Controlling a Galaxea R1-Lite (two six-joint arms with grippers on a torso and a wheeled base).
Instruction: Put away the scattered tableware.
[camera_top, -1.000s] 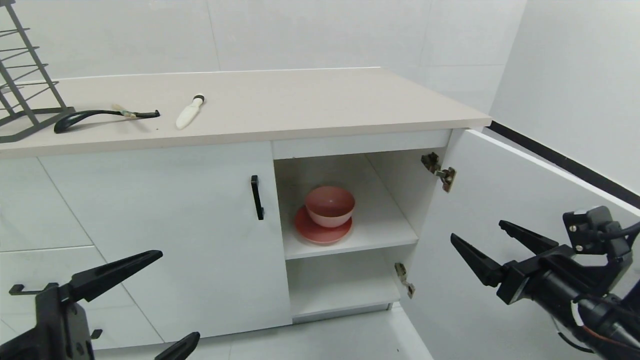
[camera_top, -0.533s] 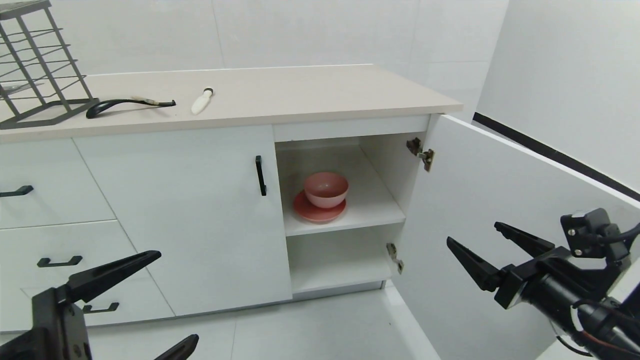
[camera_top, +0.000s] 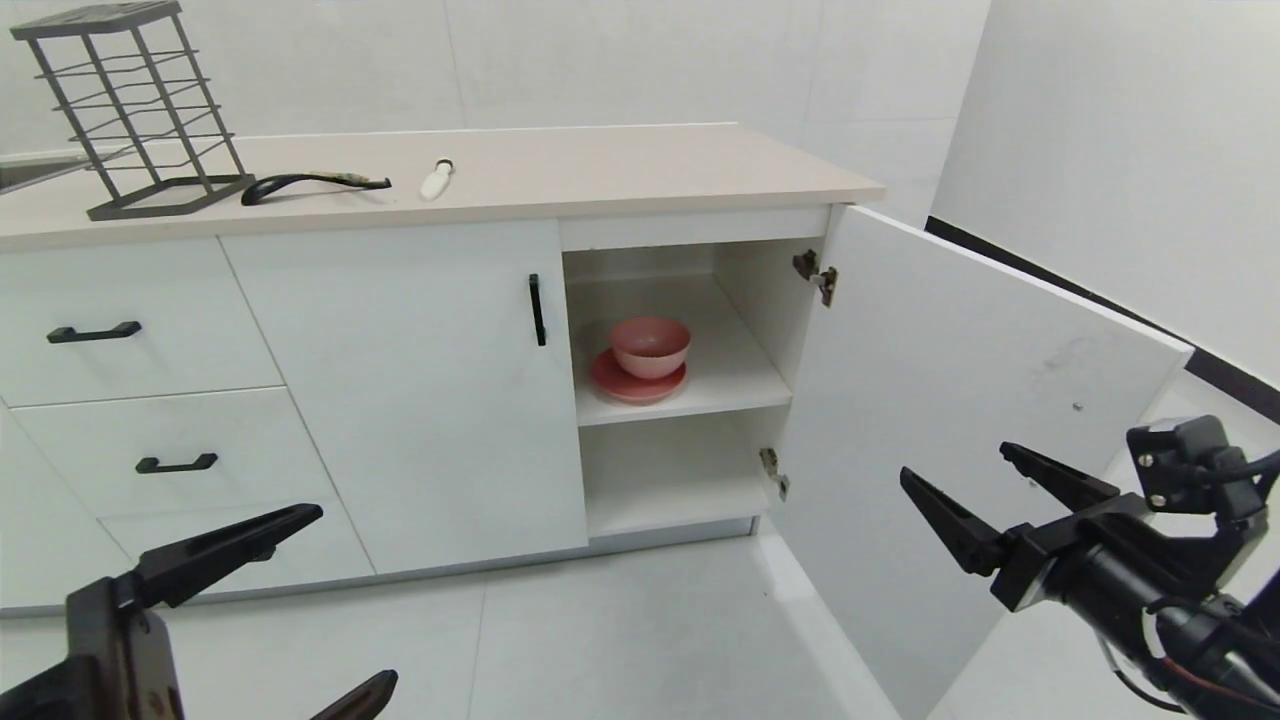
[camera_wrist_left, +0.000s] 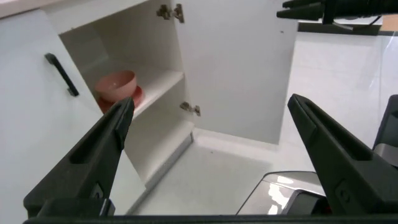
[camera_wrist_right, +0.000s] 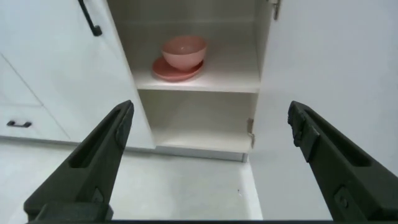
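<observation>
A pink bowl stands on a red plate on the upper shelf of the open cabinet; both show again as bowl and plate, and as bowl. On the countertop lie a black ladle and a white-handled knife. My left gripper is open low at the left, well short of the cabinet. My right gripper is open in front of the swung-out door. Both are empty.
A dark wire rack stands at the counter's left end. Drawers with black handles are left of a closed door with a black handle. The lower shelf is bare. White tiled floor lies in front.
The whole head view has shifted: the camera has pulled back and the cabinet looks farther and smaller, with drawers and the rack coming into view. Both grippers hold the same open pose.
</observation>
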